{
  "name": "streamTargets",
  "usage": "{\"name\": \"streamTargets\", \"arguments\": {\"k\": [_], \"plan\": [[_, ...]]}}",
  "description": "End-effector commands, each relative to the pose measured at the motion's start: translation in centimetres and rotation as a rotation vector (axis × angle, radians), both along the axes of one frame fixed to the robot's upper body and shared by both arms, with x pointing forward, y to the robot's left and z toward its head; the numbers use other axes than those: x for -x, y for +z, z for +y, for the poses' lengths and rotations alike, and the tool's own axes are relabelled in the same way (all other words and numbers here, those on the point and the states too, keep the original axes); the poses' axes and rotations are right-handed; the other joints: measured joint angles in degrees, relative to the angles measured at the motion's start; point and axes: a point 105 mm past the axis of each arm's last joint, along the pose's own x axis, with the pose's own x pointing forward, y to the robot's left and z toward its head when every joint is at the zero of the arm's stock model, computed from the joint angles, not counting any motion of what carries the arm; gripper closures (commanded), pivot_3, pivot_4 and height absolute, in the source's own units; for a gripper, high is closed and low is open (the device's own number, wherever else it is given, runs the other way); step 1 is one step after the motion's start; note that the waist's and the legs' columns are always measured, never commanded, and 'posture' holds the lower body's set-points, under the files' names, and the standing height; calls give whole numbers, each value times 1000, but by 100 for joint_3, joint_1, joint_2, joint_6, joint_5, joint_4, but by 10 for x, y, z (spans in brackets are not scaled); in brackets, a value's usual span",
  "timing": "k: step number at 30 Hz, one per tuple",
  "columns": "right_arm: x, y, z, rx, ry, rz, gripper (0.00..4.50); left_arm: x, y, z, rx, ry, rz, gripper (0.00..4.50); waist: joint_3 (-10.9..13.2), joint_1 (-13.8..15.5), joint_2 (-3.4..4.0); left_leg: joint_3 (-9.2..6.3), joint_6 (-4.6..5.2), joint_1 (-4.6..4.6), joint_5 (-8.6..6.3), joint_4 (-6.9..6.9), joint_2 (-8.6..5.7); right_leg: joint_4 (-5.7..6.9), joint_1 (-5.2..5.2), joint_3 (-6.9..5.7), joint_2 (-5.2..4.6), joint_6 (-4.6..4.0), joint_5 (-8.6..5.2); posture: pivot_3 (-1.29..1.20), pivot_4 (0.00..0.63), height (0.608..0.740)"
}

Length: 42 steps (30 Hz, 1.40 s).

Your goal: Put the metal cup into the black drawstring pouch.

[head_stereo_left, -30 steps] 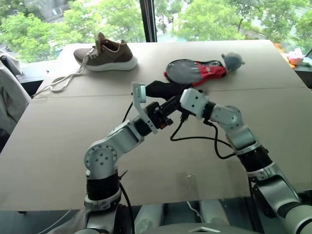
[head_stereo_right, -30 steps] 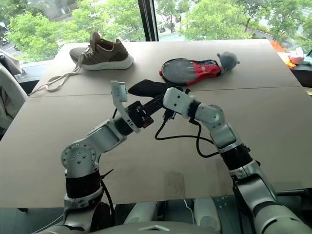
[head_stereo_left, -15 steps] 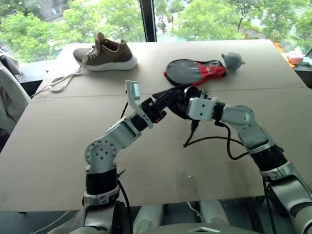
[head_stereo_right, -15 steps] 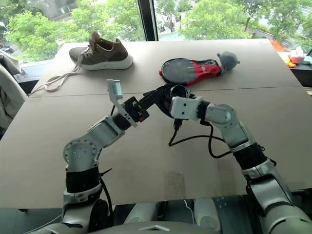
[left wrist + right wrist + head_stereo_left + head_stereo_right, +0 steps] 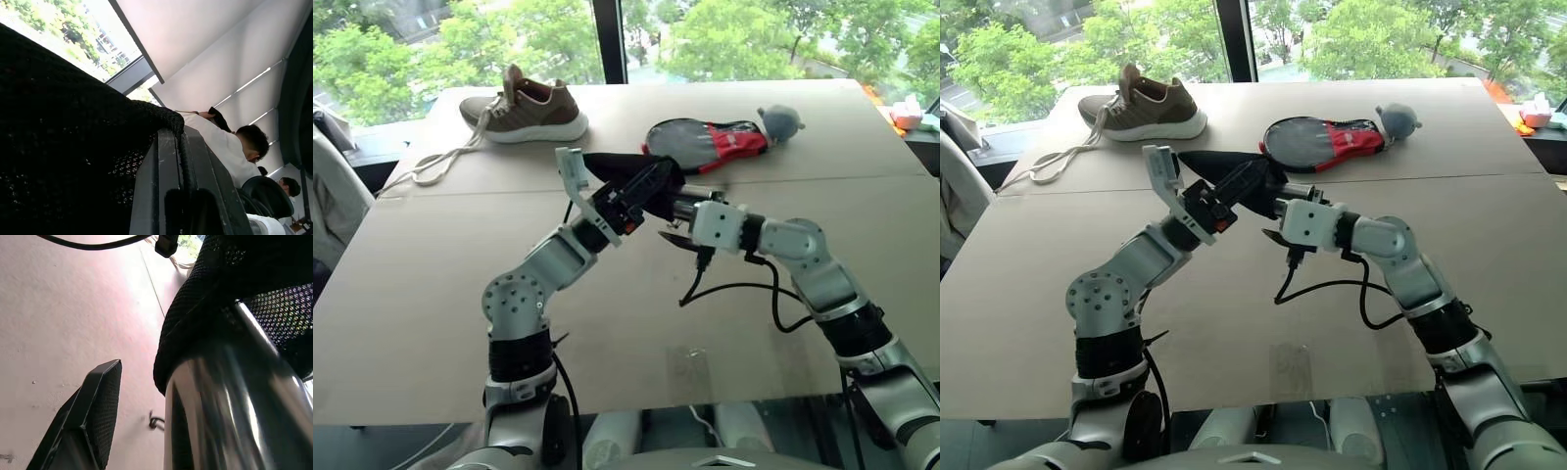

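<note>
The black drawstring pouch (image 5: 607, 166) hangs above the middle of the table, with my left gripper (image 5: 646, 193) shut on its edge. In the left wrist view the fingers (image 5: 166, 196) pinch the pouch fabric (image 5: 63, 161) and its cord. The metal cup (image 5: 220, 411) is shiny steel, and its far end sits inside the pouch mouth (image 5: 234, 293). From the head it shows as a silver glint (image 5: 688, 201) at the pouch's right end. My right gripper (image 5: 677, 220) stands open around the cup. One finger (image 5: 88, 416) is clearly apart from the cup; the other is hidden behind it.
A brown shoe (image 5: 524, 106) with loose laces lies at the table's far left. A grey-and-red paddle case (image 5: 705, 144) and a grey ball (image 5: 781, 120) lie at the far middle. A black cable (image 5: 734, 289) loops under my right arm. People sit in the background (image 5: 230, 147).
My right gripper has opened and drawn back slightly from the pouch, leaving the cup's end in the mouth. My left gripper has lifted the pouch a little up and to the left.
</note>
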Motion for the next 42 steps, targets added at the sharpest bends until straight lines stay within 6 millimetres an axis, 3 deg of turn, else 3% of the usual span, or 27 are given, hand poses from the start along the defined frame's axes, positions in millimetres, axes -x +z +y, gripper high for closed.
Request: {"name": "streamTargets", "arguments": {"k": [1,6,7,14,19,29,35,36,37,40,42], "plan": [[3,14,2,-75,-11,-5,1882,6,13,0,23,-11,-45,4500,0,4,0,0,0,0,0,0,0,0,0,0,0,0,0,0,150,736],[8,18,-4,-90,-12,43,4266,7,11,-1,22,-14,-31,4500,0,19,0,0,0,-1,0,0,-1,0,0,0,-1,0,0,0,150,736],[8,19,-5,-86,-11,47,4481,8,9,-2,13,-23,-28,4500,0,20,0,-1,0,-1,0,0,-1,0,0,-1,-1,0,0,0,150,736],[6,28,-13,38,-18,-4,4481,19,-6,-9,-45,-85,-22,4500,0,8,0,0,0,-1,0,0,-1,0,0,-1,0,0,0,0,150,736],[3,29,-16,136,-11,-57,4481,19,-5,-8,-26,-99,-20,4500,0,9,0,0,1,-1,0,0,0,0,0,-1,0,0,0,0,150,736],[4,25,13,284,84,-337,4481,24,-3,-17,-22,-161,-25,4500,0,7,-1,2,0,-1,0,0,-1,-1,0,-1,-1,0,0,0,150,736],[-1,14,15,325,70,-267,4481,26,-1,-24,-1,-176,-24,4500,1,19,-1,1,0,-2,0,0,-1,-2,0,-1,-2,0,0,0,150,736],[-1,15,15,319,68,-252,3788,25,-2,-24,7,-174,-18,4500,1,19,-1,1,0,-2,0,0,-1,-3,0,-1,-1,0,0,0,150,736],[0,17,15,309,68,-239,3501,23,-3,-23,17,-168,-10,4500,1,18,-1,1,0,-1,0,0,-1,-3,0,-1,-1,0,0,0,150,736],[2,21,15,258,75,-169,2047,18,-4,-16,74,-137,23,4500,1,17,-1,-1,0,-1,0,0,-1,-2,0,-1,-1,0,0,0,150,736],[7,24,12,225,95,-101,1812,13,-5,-6,132,-107,56,4500,1,15,-1,-1,0,-1,0,0,-1,-2,0,-1,-1,0,0,0,150,736]]}}
